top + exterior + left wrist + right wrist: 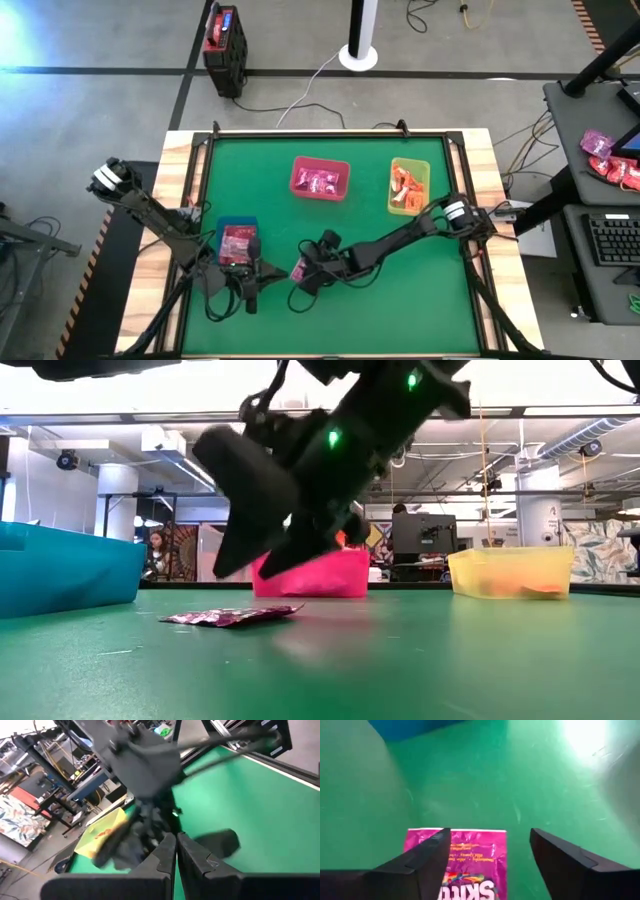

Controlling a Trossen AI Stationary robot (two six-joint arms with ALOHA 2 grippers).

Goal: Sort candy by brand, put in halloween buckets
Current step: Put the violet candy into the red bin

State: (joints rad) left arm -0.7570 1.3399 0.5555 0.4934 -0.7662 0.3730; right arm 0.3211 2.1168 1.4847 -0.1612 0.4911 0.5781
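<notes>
So the bench has this flat green felt-looking top with a light wood frame round it, and three little rectangular plastic bins sit on it. The pink bin has a few shiny magenta packets in it, the lime-yellow bin is see-through-ish and holds orange and red wrappers, and the blue bin near the left arm has magenta packets piled inside. One loose candy packet, flat and crinkly, glossy magenta with white print, lies on the green surface in the middle front of the bench, just beside the blue bin and not in any bin. From table height that same packet looks thin as foil and slightly rumpled. The right tool hangs right over it with its two dark, blocky fingers spread wide, one over the packet and one beyond its edge, not gripping anything. The left tool hovers by the blue bin, its fingers pressed together and empty. Behind the bench on the concrete floor there's a black-and-red box with a handle.
</notes>
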